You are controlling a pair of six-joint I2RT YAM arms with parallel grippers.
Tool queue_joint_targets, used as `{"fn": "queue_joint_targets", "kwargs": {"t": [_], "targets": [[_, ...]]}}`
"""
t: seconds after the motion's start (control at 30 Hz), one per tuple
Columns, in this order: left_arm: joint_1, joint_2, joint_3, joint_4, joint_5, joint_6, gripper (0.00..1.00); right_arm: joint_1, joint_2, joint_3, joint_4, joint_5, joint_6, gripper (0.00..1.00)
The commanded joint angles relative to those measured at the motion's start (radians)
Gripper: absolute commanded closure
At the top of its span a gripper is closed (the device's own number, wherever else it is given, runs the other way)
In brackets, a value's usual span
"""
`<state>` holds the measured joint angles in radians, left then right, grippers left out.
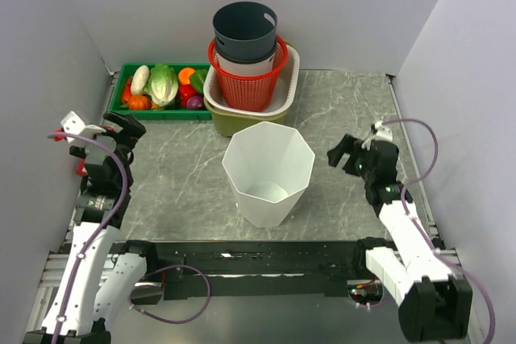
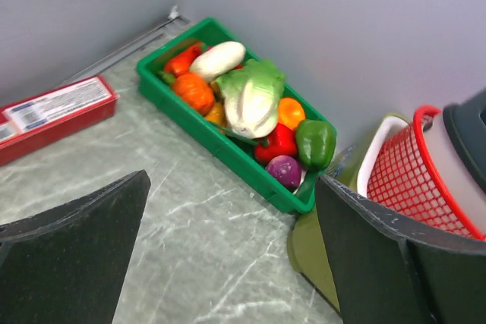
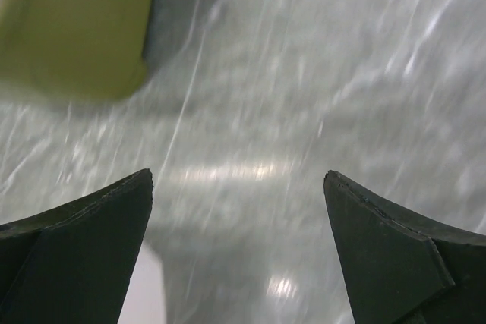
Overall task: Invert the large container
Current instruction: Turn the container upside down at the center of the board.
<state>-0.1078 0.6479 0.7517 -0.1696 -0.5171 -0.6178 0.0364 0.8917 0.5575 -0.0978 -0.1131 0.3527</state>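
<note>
Left claw point(image 1: 125, 127), right claw point(image 1: 343, 151) both spread wide, empty; faceted white plastic container point(image 1: 270, 163) upright on grey marbled table point(image 1: 177, 187).

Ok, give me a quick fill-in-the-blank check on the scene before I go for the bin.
1. The large white faceted plastic bin stands with its opening facing ____.
2. The left pincer and right pincer are both ____, gripping nothing.
3. The green plastic tray holds ____.
Missing: up; open; vegetables.

Upright white container point(image 1: 268, 168) between left claw point(image 1: 122, 128) and right claw point(image 1: 343, 153), clear of both
</note>
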Motion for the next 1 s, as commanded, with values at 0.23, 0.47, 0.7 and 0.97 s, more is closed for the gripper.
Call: {"fn": "queue_joint_targets", "kwargs": {"t": [0.23, 0.47, 0.7, 0.97], "targets": [[0.000, -0.019, 0.172, -0.305, 0.110, 0.027, 0.04, -0.004, -0.350, 0.053, -0.353, -0.054, 0.137, 0.00], [0.000, 0.012, 0.190, -0.196, 0.314, 0.108, 0.04, -0.006, -0.379, 0.145, -0.381, 0.007, 0.083, 0.00], [0.000, 0.176, 0.288, -0.177, 0.486, 0.150, 0.04, -0.004, -0.266, 0.317, -0.465, 0.000, 0.019, 0.00], [0.000, 0.297, 0.314, -0.208, 0.480, 0.086, 0.04, -0.006, -0.126, 0.547, -0.764, -0.049, 0.078, 0.00]]}}
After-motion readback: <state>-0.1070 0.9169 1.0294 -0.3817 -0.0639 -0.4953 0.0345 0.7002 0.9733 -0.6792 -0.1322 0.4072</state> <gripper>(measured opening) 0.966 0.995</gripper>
